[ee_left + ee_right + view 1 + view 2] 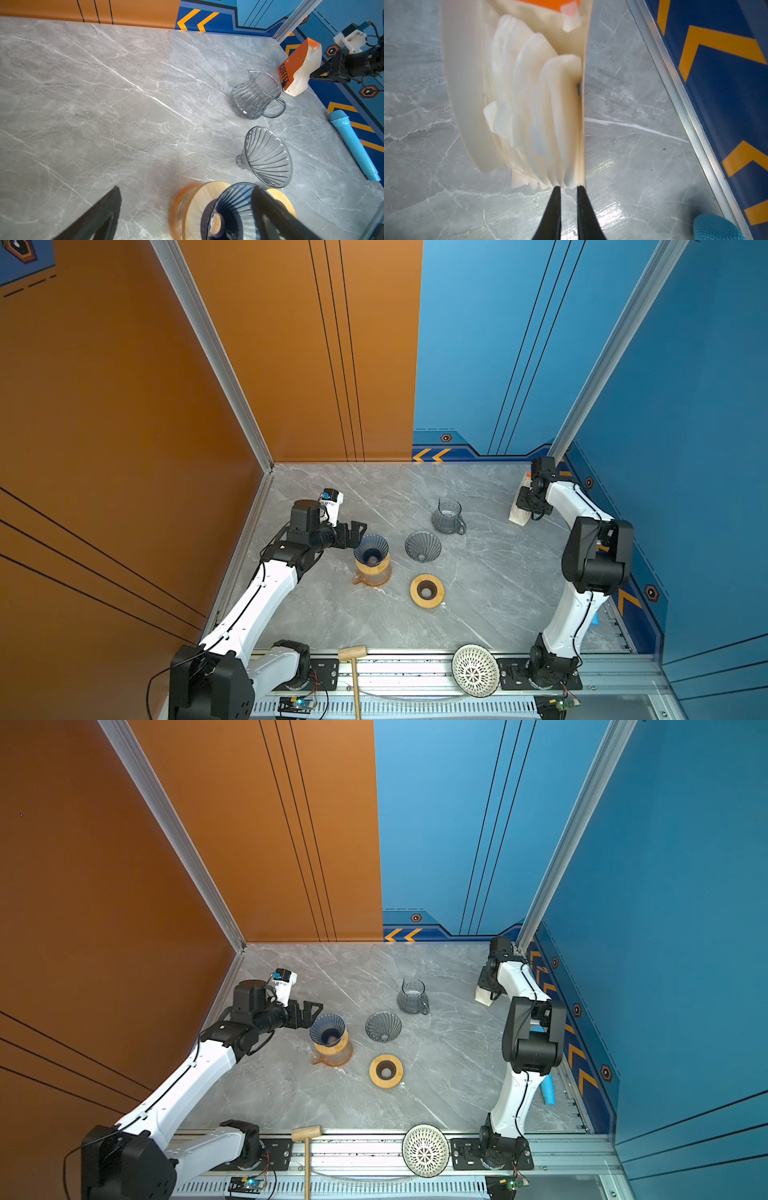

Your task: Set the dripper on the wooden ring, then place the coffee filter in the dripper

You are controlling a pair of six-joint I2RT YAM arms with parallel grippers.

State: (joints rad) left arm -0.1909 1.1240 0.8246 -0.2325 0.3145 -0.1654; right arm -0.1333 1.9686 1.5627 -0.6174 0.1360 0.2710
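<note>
Grey marble tabletop (pixel 498 593), orange and blue walls | coffee filters (pixel 550 104) stand stacked in an open pack (pixel 299 68) at the far right corner, well apart from the blue dripper (pixel 371 549) on the amber carafe (pixel 372 577) | right gripper (pixel 568 189): jaws nearly together at the stack's edge, grip on a sheet unclear | left gripper (pixel 353 533): spread wide beside the dripper | handling: likely light, limp, easily creased paper; pinch one sheet's rim.

Coffee filters (pixel 527 99) blurred, perhaps several (their box (pixel 463 93) runs off frame).
</note>
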